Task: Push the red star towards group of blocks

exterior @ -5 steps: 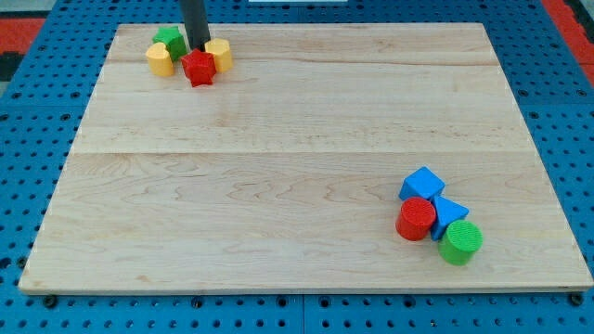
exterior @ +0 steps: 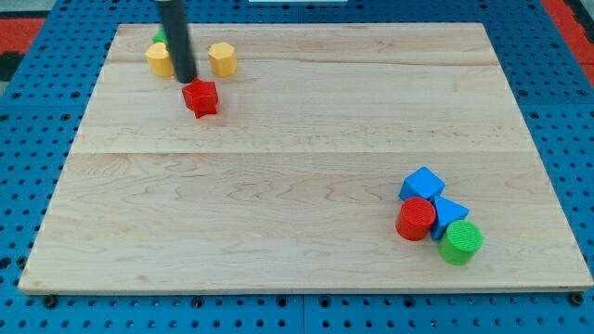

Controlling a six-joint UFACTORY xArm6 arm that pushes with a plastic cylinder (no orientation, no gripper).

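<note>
Two clusters are sitting on the worktop [exterior: 278,232]. At the far left, a yellow block [exterior: 159,59] and a green block [exterior: 161,37] are lying beside the rod, whose tip [exterior: 187,79] is resting just up and left of the red star [exterior: 200,97], nearly touching it. A yellow hexagon [exterior: 222,59] is lying to the star's upper right. There are no jaws on this rig, so no grasp is showing. The push looks barely begun: the group at the near right, two blue blocks [exterior: 422,182] [exterior: 451,211], a red cylinder [exterior: 416,219] and a green cylinder [exterior: 460,241], is lying well apart. The next move is calling for a long diagonal shove.
</note>
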